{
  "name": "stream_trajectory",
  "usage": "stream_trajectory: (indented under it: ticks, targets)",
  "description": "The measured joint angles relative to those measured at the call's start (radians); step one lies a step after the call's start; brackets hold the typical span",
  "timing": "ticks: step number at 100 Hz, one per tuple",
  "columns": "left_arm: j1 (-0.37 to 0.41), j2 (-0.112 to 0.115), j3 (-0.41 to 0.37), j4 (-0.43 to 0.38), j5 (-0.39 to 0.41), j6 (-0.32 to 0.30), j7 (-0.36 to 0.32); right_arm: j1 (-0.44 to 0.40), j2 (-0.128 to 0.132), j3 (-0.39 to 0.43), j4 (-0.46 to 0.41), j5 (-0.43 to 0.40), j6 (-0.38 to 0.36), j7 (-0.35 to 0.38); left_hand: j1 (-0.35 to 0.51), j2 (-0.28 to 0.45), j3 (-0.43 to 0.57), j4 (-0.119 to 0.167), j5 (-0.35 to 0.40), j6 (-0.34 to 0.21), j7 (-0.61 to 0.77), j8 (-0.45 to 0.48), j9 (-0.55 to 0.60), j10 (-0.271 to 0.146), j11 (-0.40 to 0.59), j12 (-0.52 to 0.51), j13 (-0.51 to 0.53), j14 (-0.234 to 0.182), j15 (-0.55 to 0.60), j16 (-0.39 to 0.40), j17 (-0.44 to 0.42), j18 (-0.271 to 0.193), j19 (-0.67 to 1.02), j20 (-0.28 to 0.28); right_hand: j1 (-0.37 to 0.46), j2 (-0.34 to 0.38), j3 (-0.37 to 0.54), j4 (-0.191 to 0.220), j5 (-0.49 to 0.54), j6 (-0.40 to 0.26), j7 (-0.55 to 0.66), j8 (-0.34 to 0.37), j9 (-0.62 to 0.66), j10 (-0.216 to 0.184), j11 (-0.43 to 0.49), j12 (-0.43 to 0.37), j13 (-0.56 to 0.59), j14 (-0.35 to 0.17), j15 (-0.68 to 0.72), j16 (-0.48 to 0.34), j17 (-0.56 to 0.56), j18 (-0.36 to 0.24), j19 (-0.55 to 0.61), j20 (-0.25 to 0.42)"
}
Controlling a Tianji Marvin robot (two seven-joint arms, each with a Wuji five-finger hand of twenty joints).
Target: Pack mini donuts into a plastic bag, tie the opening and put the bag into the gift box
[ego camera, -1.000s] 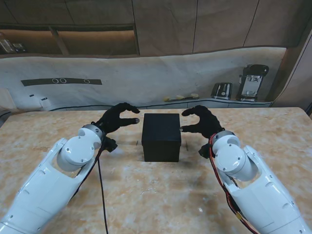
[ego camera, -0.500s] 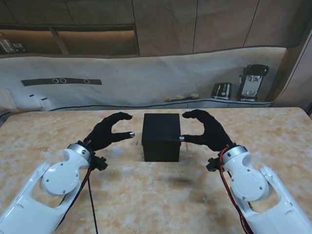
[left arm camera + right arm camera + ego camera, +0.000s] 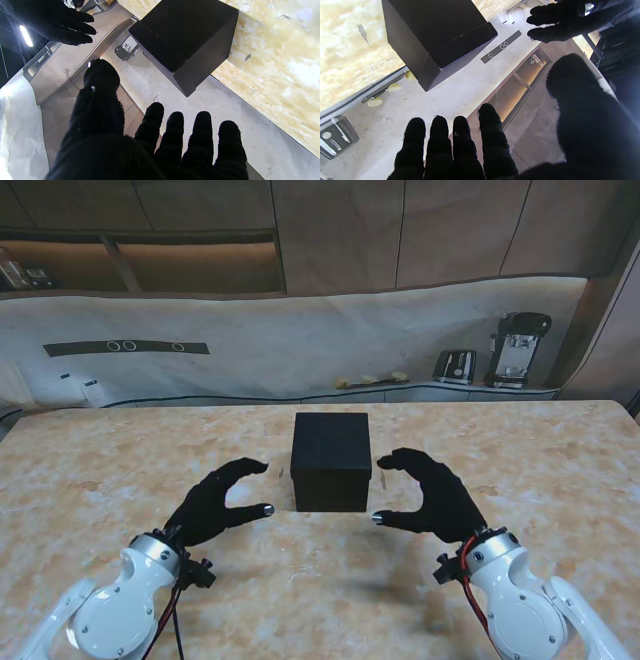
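Marbled table [image 3: 120,450] bears closed black gift box [image 3: 331,460]; counter appliances [image 3: 517,350] behind, seemingly.

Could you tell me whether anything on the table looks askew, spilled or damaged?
Nothing stands out. The black box sits closed and square on the table, with both open hands, left and right, clear of it.

Both arms rise from the near corners of the stand's view, white forearms angled inward toward each other. The left hand [image 3: 213,505] and the right hand [image 3: 428,496] face each other across a gap — each black-gloved, holding nothing, curled into a loose C with the thumb apart from the 4 fingers. In the wrist views the left fingers [image 3: 175,135] and the right fingers [image 3: 463,140] lie side by side, nearly straight — each thumb stands well clear of them.
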Motion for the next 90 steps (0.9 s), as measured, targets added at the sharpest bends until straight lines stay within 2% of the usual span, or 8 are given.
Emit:
stream_trajectory:
  ticks: [5, 15, 29, 60, 72, 90]
  targets:
    - [0.017, -0.001, 0.001, 0.001, 0.008, -0.010, 0.009, -0.018, 0.000, -0.001, -0.002, 0.017, 0.004, -0.014, 0.000, 0.000, 0.000, 0.000, 0.000, 0.000, 0.000, 0.000, 0.000, 0.000, 0.003, 0.000, 0.000, 0.000, 0.000, 0.000, -0.030, 0.000, 0.080, 0.000, 0.000, 0.000, 0.000, 0.000, 0.000, 0.001, 0.001, 0.000, 0.000, 0.000, 0.001, 0.000, 0.000, 0.000, 0.000, 0.000, -0.010, 0.000, 0.035, -0.011]
    - [0.041, -0.001, 0.007, 0.003, 0.019, -0.013, 0.016, -0.047, -0.002, -0.003, -0.005, 0.011, 0.007, -0.034, 0.000, 0.000, 0.000, 0.000, 0.000, 0.000, 0.000, 0.000, 0.000, 0.000, 0.004, 0.004, 0.000, 0.000, 0.000, 0.000, -0.050, 0.000, 0.122, 0.000, 0.000, 0.000, 0.000, 0.004, 0.000, 0.013, 0.001, 0.000, 0.000, 0.000, 0.001, 0.000, 0.002, 0.004, 0.000, 0.000, -0.011, 0.000, 0.060, -0.021]
    - [0.059, -0.003, 0.022, 0.009, 0.025, -0.003, 0.036, -0.071, -0.003, -0.006, -0.001, -0.028, 0.002, -0.049, 0.000, 0.000, 0.000, 0.000, 0.000, 0.000, 0.000, 0.000, 0.010, 0.000, 0.017, 0.007, 0.000, 0.000, 0.000, 0.000, -0.059, 0.000, 0.136, 0.000, 0.000, 0.010, 0.003, 0.004, 0.000, 0.016, 0.001, 0.000, 0.000, 0.000, 0.010, 0.000, 0.002, 0.005, 0.000, 0.000, -0.019, 0.000, 0.077, -0.026]
    - [0.069, -0.008, 0.035, 0.018, 0.026, 0.011, 0.044, -0.092, -0.006, -0.013, 0.004, -0.006, 0.007, -0.057, 0.009, 0.000, 0.000, 0.000, 0.000, 0.000, 0.000, 0.000, 0.010, 0.000, 0.017, 0.009, 0.000, 0.000, 0.000, 0.000, -0.067, 0.000, 0.146, -0.009, -0.027, 0.013, 0.028, 0.005, 0.011, 0.048, 0.001, -0.002, 0.000, 0.003, 0.010, 0.000, 0.002, 0.005, 0.000, 0.000, -0.041, 0.000, 0.092, -0.038]
    - [0.070, -0.008, 0.036, 0.018, 0.026, 0.011, 0.046, -0.093, -0.006, -0.012, 0.004, 0.001, 0.013, -0.054, 0.012, 0.000, 0.000, 0.000, 0.000, 0.000, 0.000, 0.000, 0.010, 0.000, 0.017, 0.010, 0.000, 0.000, 0.000, 0.000, -0.070, -0.009, 0.148, -0.011, -0.077, 0.058, 0.061, 0.020, 0.010, 0.048, -0.013, -0.019, 0.000, 0.003, 0.010, 0.000, 0.000, 0.005, 0.000, 0.000, -0.055, 0.000, 0.093, -0.059]
    - [0.068, -0.009, 0.036, 0.020, 0.020, 0.020, 0.048, -0.086, -0.006, -0.020, 0.004, 0.019, 0.025, -0.044, 0.013, 0.000, 0.000, 0.000, 0.000, 0.000, 0.000, 0.000, 0.010, 0.000, 0.017, 0.014, 0.000, 0.000, 0.000, 0.000, -0.075, -0.010, 0.153, -0.012, -0.079, 0.059, 0.067, 0.020, 0.010, 0.049, -0.014, -0.023, 0.000, 0.003, 0.010, 0.000, -0.006, 0.005, 0.000, 0.000, -0.066, 0.000, 0.093, -0.061]
